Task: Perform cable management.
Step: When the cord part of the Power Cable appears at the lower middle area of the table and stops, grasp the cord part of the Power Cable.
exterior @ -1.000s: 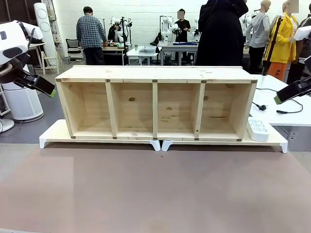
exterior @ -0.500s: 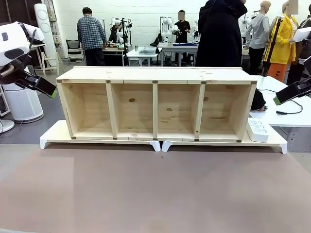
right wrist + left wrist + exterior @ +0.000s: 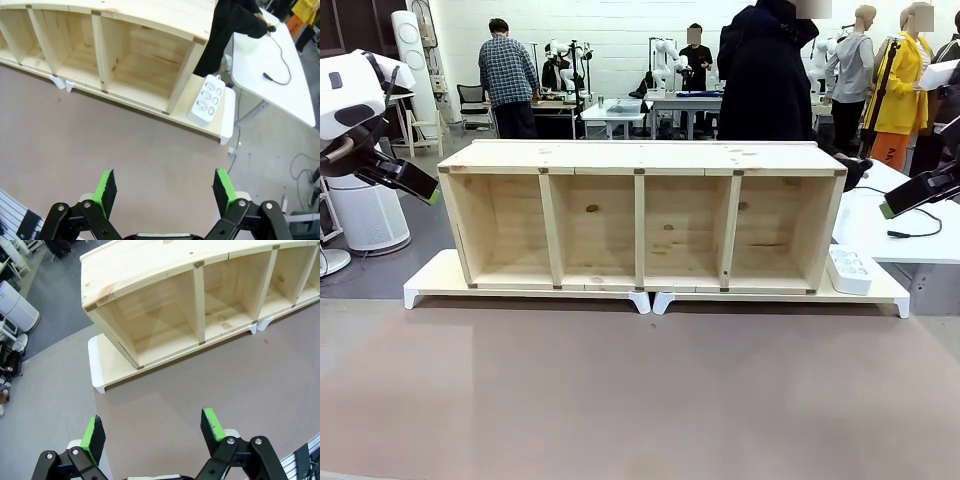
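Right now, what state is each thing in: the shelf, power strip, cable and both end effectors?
Wooden shelf: upright on white risers, all four compartments empty.
Power strip: lying flat by the shelf's right end, sockets empty.
Cable: loose on the white side table, plug unplugged, other end at the person's hand.
Left end effector: open, empty.
Right end effector: open, empty.
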